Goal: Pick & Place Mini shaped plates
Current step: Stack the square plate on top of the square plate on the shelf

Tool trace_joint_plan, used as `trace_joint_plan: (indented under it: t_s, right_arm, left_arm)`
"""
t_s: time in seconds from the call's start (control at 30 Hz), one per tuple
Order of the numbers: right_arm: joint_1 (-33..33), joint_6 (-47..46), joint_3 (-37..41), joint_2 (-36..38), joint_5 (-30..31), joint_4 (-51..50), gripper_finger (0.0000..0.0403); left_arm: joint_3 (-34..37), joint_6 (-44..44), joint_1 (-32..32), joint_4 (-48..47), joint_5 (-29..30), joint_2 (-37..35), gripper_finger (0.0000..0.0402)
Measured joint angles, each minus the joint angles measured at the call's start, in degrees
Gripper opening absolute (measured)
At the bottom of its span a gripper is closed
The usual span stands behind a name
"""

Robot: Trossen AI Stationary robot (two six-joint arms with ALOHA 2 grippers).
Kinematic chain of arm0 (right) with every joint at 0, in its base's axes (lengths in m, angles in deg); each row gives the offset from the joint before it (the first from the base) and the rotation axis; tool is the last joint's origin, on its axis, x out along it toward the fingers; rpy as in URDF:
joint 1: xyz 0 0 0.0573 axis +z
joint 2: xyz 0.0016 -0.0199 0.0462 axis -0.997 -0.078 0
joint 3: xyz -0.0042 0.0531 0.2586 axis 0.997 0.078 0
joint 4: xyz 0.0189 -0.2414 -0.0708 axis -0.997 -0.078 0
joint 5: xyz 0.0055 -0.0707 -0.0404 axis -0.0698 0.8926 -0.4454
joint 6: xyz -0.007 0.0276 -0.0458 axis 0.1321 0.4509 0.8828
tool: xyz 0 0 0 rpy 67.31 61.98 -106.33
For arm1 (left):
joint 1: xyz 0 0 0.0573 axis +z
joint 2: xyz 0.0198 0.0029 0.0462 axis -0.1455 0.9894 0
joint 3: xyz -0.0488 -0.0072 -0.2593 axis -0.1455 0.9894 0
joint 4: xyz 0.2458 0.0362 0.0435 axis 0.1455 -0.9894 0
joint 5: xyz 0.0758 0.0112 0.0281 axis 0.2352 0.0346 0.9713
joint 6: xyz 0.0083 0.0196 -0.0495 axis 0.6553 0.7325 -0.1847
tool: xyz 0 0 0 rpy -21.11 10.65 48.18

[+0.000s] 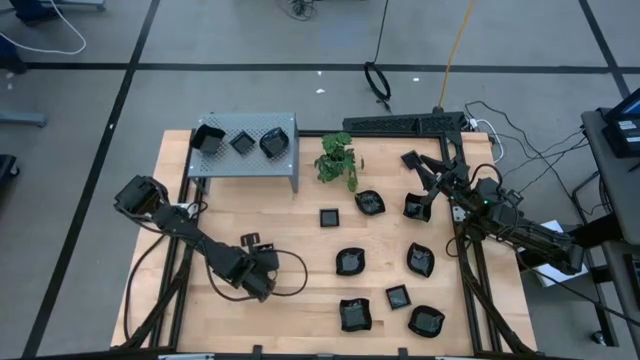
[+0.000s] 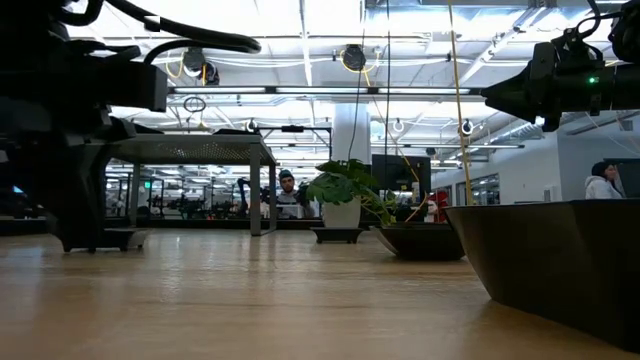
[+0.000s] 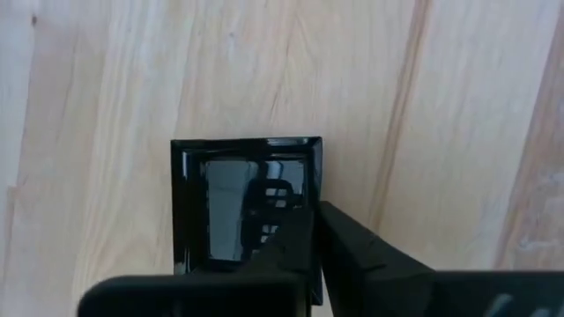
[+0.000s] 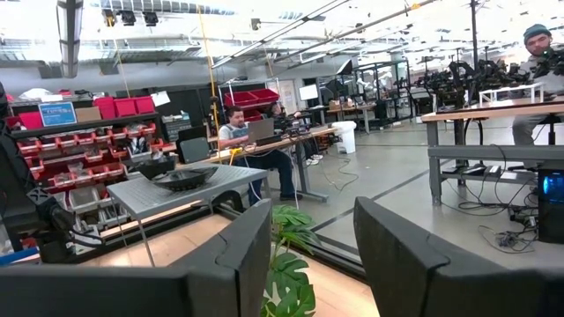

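The grey perforated metal box already carries three mini shaped plates on its top, while about nine more lie on the wooden table to the box's right and front-right. In front of the box the left gripper is clamped on a small square plate with bare wood all round it. The right gripper, fingers apart and empty, waits right of the box beyond the plant, near the table's far edge.

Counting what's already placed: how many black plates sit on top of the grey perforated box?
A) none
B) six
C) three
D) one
C: the high view shows three plates side by side on the box; the others lie on the table.
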Motion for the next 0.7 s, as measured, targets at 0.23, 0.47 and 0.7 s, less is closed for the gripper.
trace_joint_plan:
  t_s: [0.23, 0.47, 0.7]
  right_arm:
    - [0.0, 0.0, 0.0, 0.0, 0.0, 0.0, 0.0153]
    - [0.0, 0.0, 0.0, 0.0, 0.0, 0.0, 0.0153]
    - [0.0, 0.0, 0.0, 0.0, 0.0, 0.0, 0.0153]
  left_arm:
    - [-2.0, 2.8, 0.2, -0.5, 0.0, -1.9, 0.0010]
    - [-4.8, 7.3, 1.2, -0.8, 6.0, -6.2, 0.0009]
    - [-5.8, 10.1, 6.3, -0.8, 16.0, -13.2, 0.0008]
